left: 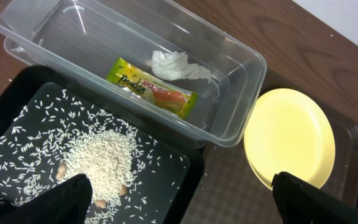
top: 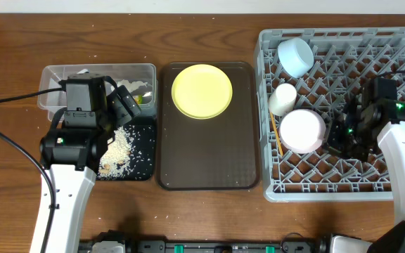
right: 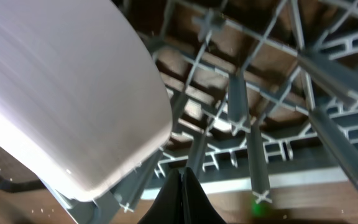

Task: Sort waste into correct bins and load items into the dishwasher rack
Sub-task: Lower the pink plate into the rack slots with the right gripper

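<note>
The clear tub (left: 241, 93) holds the crumpled white tissue (left: 178, 66) and the yellow-green wrapper (left: 152, 88). The black tray (left: 23, 93) beside it holds loose rice (left: 101, 158). My left gripper (left: 185, 208) is open and empty above the black tray's corner, and also shows in the overhead view (top: 126, 104). The yellow plate (top: 201, 91) lies on the brown tray. The grey rack (top: 399, 49) holds the light blue bowl (top: 295, 55), white cup (top: 283, 98), pale bowl (top: 302, 130) and chopsticks (top: 275, 133). My right gripper (right: 182, 193) is shut and empty, low among the rack pegs beside the pale bowl (right: 61, 99).
The dark brown serving tray (top: 209, 154) lies between the bins and the rack. A black cable (top: 13, 98) loops from my left arm above the table. Upright pegs (right: 253, 137) surround my right gripper.
</note>
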`<state>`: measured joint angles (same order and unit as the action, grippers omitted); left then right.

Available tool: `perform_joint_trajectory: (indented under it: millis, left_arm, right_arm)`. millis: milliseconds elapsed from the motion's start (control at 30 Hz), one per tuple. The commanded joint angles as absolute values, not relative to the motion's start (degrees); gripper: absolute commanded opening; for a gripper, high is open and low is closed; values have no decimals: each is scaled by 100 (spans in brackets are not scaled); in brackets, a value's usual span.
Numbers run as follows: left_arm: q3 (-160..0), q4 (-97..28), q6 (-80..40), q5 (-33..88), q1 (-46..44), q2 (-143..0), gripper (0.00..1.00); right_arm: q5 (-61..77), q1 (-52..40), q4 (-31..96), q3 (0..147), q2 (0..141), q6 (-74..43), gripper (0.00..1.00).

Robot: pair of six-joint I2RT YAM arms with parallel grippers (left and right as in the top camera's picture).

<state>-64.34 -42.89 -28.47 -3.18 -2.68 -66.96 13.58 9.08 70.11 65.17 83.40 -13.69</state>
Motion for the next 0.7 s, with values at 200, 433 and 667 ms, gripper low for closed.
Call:
perform_joint_trajectory:
  millis: [200, 433, 667]
  left_arm:
    - [-6506, -4287, -2812, -349, -244, -6672, 95]
    - [-6506, -4287, -2812, -349, -244, -6672, 95]
    - [-6506, -4287, -2812, -346, -244, -6672, 95]
  right_arm:
    - [1334, 670, 6820, 6139, 8357, -1284, 1]
    - [1468, 351, 6005, 5815, 8357, -1446, 1]
    - [1817, 174, 5387, 5817, 8357, -1474, 3]
